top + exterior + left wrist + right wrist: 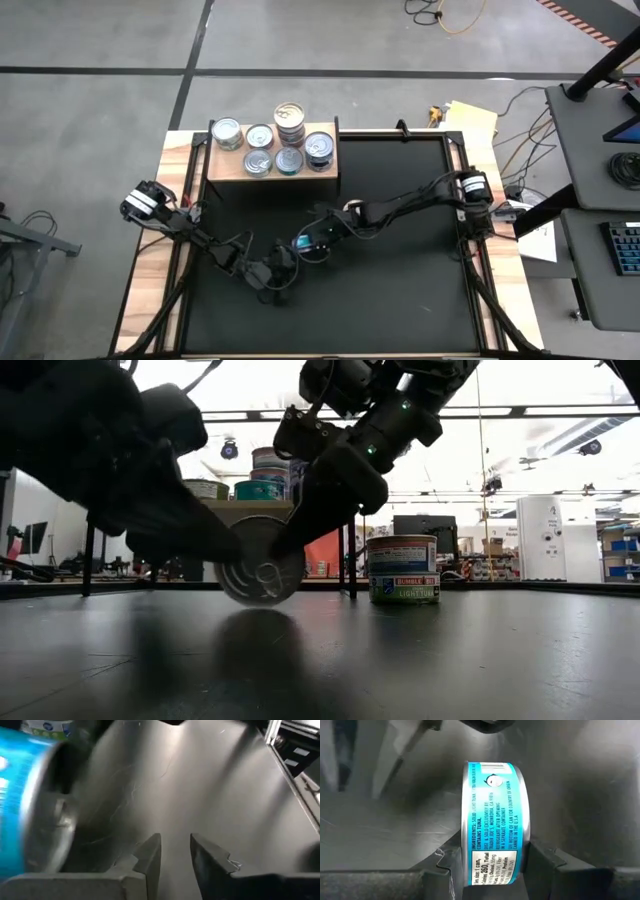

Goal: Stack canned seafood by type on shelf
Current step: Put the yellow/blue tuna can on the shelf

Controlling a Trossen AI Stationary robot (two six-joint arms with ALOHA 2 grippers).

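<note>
The light-brown wooden shelf (222, 170) stands at the table's far edge. Several tins (272, 148) stand on its top, with one stack (289, 121) among them. My right gripper (308, 243) is near the table's middle, shut on a blue-labelled tin (492, 820) turned on its side. In the low view this tin's silver pull-tab end (262, 565) faces the camera. My left gripper (175, 852) sits just near and left of it, slightly open, and the tin (30, 805) shows beside its fingers. Two other labelled tins stand upright on the table, one on the other. My right gripper pinches the blue tin between its two fingers, one on each flat end (466, 862), with the label wall facing the wrist camera. The fingers slant down from the table's right and far side. The tin is on edge, its rim (262, 603) at the table; whether it touches, I cannot tell.
The black table (400, 300) is bare to the right and near side of the grippers. Wooden borders (150, 290) run along its left and right edges. The two grippers are close together. Cables and a desk (600, 150) lie beyond the right edge.
</note>
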